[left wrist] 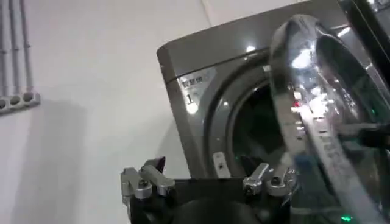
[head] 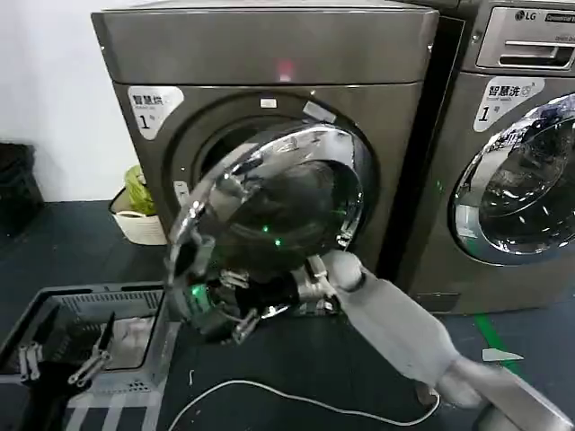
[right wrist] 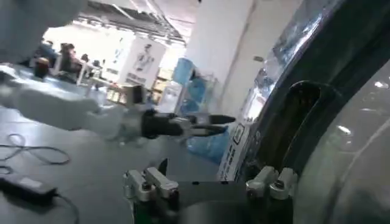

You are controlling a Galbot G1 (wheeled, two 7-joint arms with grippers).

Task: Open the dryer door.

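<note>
The dryer door stands partly swung out from the grey dryer, hinged on its right, and the dark drum opening shows behind its left edge. My right arm reaches in from the lower right to the door's lower rim. There the right gripper sits low against the chrome ring. In the right wrist view the gripper is open, facing the mirror ring and glass bowl. My left gripper is open beside the door's free edge, one finger close to the rim.
The LG-badged machine stands right of the dryer with its door closed. A grey basket holding a white cloth sits at the lower left. A white cable lies on the dark floor. A white tub rests by the wall.
</note>
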